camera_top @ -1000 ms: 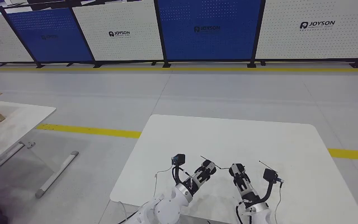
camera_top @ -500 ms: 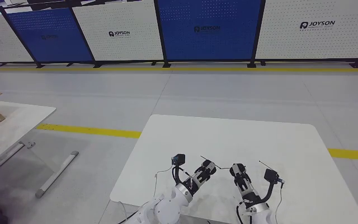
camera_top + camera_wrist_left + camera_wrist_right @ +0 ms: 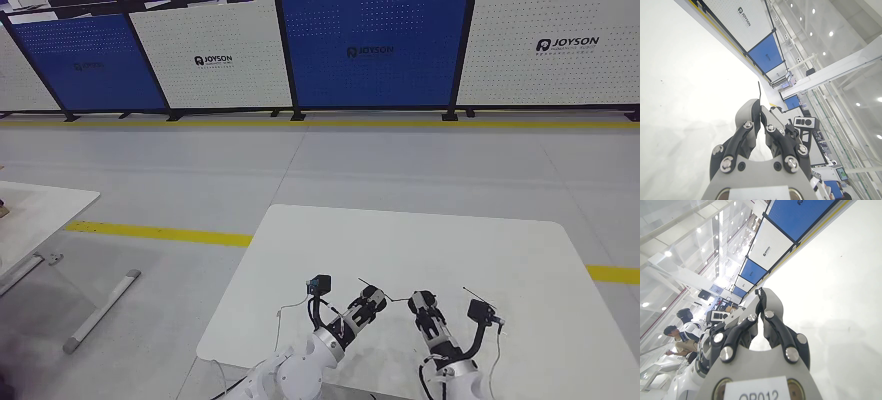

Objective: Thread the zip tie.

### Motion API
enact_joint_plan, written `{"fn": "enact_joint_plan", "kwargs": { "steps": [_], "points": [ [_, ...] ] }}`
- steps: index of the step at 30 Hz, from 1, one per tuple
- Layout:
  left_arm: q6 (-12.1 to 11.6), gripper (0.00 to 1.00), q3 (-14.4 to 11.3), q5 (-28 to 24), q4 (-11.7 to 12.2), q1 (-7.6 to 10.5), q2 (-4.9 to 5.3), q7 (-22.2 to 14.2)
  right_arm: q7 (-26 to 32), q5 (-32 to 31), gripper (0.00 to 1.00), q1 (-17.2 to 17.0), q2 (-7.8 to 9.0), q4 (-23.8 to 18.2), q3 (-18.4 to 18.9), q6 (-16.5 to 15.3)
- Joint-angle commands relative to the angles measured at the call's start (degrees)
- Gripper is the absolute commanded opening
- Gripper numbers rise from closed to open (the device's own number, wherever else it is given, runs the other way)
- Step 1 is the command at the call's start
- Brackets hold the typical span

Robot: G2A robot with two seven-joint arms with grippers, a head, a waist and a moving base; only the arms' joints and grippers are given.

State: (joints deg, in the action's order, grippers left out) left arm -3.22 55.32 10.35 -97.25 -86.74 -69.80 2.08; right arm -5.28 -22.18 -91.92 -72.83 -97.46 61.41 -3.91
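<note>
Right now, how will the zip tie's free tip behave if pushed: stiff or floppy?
Probably springy, not limp: the zip tie stands nearly straight past the shut left gripper, unsupported. It is thin and narrow, so likely light and apt to buckle sideways under an end push.

Both arms sit low over the near part of the table (image 3: 420, 240), side by side, wrists aimed toward its far edge; the left gripper (image 3: 760, 108) is pinched tight on the zip tie (image 3: 759, 90); the right gripper (image 3: 762, 294), just beside it, is clamped on the same zip tie, fingertips meeting.
</note>
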Motion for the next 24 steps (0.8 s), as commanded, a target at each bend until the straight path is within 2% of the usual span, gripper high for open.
{"fn": "enact_joint_plan", "kwargs": {
  "steps": [1, 11, 14, 20, 24],
  "points": [
    [0.0, 0.0, 0.0, 0.0, 0.0, 0.0, 0.0, 0.0, 0.5, -0.1, 0.0, 0.2, -0.04, 0.2, -0.1, -0.1],
    [0.0, 0.0, 0.0, 0.0, 0.0, 0.0, 0.0, 0.0, 0.5, -0.1, 0.0, 0.2, -0.04, 0.2, -0.1, -0.1],
    [-0.2, 0.0, 0.0, -2.5, 0.3, 0.22, -0.19, -0.4, 0.5, -0.1, 0.0, 0.2, -0.04, 0.2, -0.1, -0.1],
    [-2.9, 0.0, 0.1, -8.0, 1.1, 0.37, -0.54, -1.6, 1.0, 0.5, 0.0, 0.3, -0.14, 0.3, 0.1, -0.5],
    [-4.5, 0.0, 0.1, -10.5, 1.6, 0.26, -0.75, -1.7, 1.8, 1.7, 0.0, 0.5, -0.28, 0.7, 0.1, -2.4]
  ]
}}
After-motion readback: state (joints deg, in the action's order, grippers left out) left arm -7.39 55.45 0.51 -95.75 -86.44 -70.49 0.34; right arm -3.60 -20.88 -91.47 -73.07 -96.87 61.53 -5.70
